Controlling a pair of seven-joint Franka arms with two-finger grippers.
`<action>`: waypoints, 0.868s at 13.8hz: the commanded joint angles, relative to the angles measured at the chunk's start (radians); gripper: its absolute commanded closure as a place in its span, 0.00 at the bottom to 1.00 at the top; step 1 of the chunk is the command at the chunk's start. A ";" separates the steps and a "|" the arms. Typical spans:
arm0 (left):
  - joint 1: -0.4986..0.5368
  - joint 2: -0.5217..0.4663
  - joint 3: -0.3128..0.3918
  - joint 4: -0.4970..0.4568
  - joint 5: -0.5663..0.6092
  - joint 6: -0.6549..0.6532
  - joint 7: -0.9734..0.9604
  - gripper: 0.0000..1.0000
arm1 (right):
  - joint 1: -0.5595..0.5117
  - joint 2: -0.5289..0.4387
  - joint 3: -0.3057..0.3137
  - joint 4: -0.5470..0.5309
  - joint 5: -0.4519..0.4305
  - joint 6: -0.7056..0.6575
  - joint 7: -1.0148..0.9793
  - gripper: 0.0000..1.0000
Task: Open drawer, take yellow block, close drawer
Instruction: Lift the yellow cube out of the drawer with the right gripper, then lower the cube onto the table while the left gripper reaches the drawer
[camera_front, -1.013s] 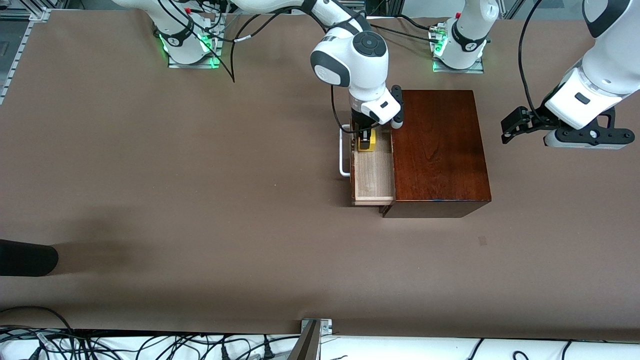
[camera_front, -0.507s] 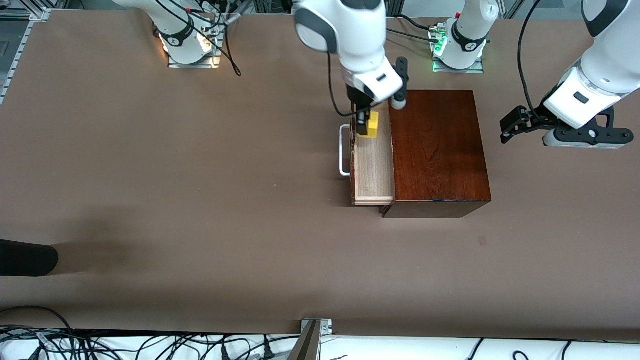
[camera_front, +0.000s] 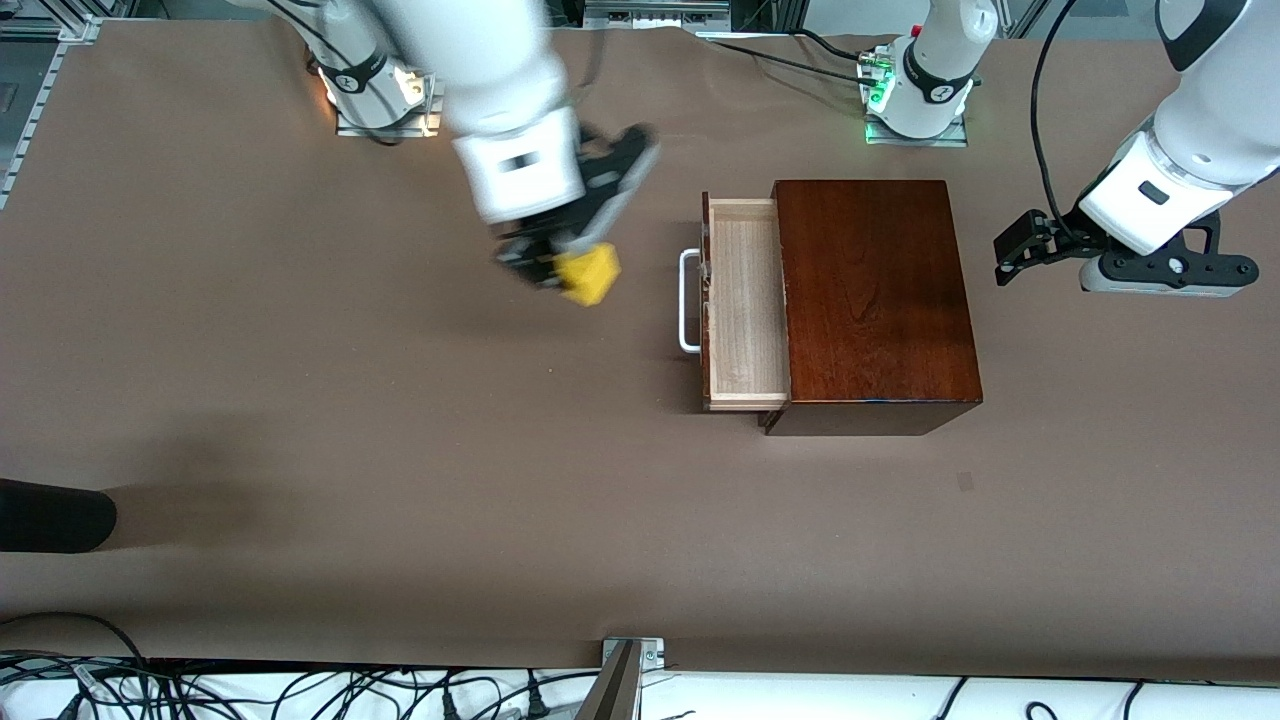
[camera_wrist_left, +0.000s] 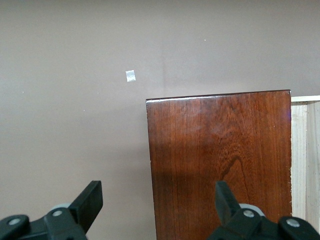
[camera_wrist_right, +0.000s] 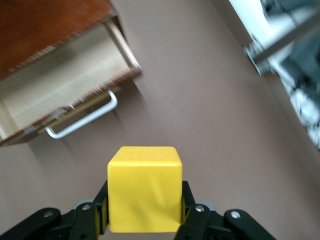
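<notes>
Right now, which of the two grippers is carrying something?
The right gripper, over bare table beside the open drawer, is shut on the yellow block. The left gripper hangs open and empty at the wooden box.

Drawer (camera_front: 745, 300) pulled out, open from above. Bare tabletop (camera_front: 400, 400) all round wooden box (camera_front: 875, 300); only box and white handle (camera_front: 686, 300) obstruct.
</notes>
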 joint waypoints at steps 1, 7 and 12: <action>0.000 0.011 -0.003 0.018 -0.026 -0.024 0.020 0.00 | -0.148 -0.088 0.016 -0.196 0.058 0.015 0.023 1.00; -0.040 0.052 -0.036 0.048 -0.157 -0.237 0.324 0.00 | -0.383 -0.128 0.014 -0.412 0.053 0.037 0.081 1.00; -0.207 0.169 -0.111 0.129 -0.248 -0.244 0.472 0.00 | -0.458 -0.137 -0.044 -0.664 0.035 0.226 0.137 1.00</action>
